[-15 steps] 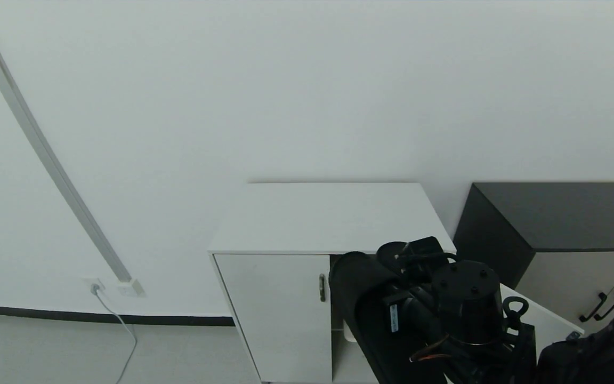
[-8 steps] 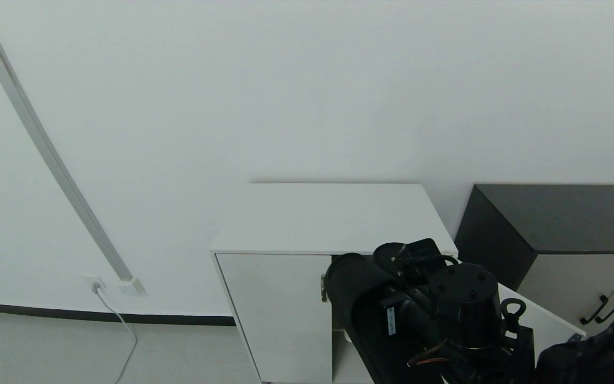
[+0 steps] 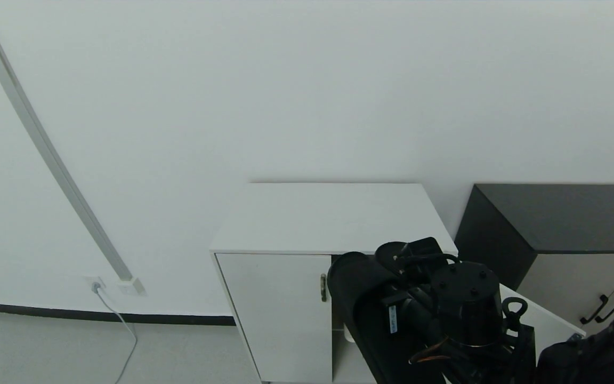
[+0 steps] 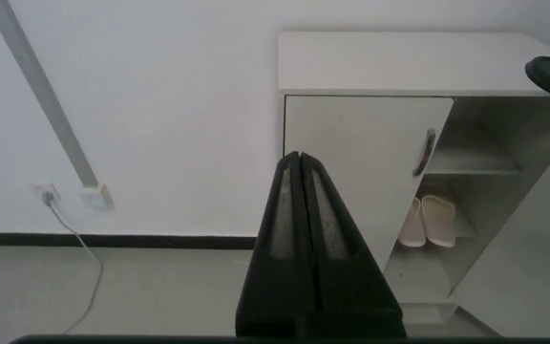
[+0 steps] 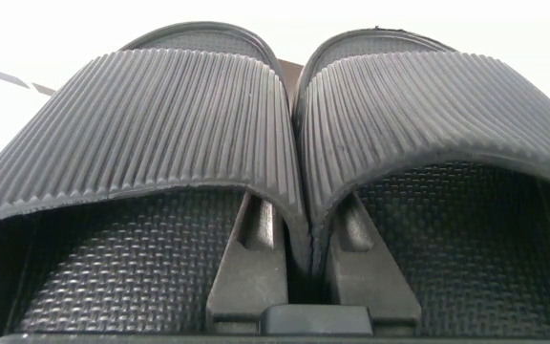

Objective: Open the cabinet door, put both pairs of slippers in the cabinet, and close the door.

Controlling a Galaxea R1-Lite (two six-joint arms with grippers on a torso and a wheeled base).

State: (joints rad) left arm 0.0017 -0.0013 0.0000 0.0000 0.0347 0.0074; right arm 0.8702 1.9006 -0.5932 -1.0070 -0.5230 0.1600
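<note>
- Pinched in the right pincer (image 5: 299,225) by the touching inner edges of both straps: the black slippers (image 5: 189,134), side by side.
- Held in the lower right of the head frame, just in front of the open half of the white cabinet (image 3: 317,218), near its top edge.
- Step in hand, as a judgement: carrying the second pair inside, with the light slippers (image 4: 428,222) already lying on a lower level.
- Keep the squeeze firm, with only two thin strap edges between the fingers.
- Go in slow and level, steering between the closed left door (image 3: 275,309) and the swung-out right door (image 3: 541,320).
- Probably best to aim for the shelf (image 4: 475,162) above the light pair, and to release only with the soles resting flat.
- Left pincer (image 4: 300,167) closed on nothing, well apart from the cabinet and facing it.
- Hard to make out from the head: pair and right pincer mostly behind the arm, cabinet interior hidden, and cabinet bottom cut off at the lower frame edge.
</note>
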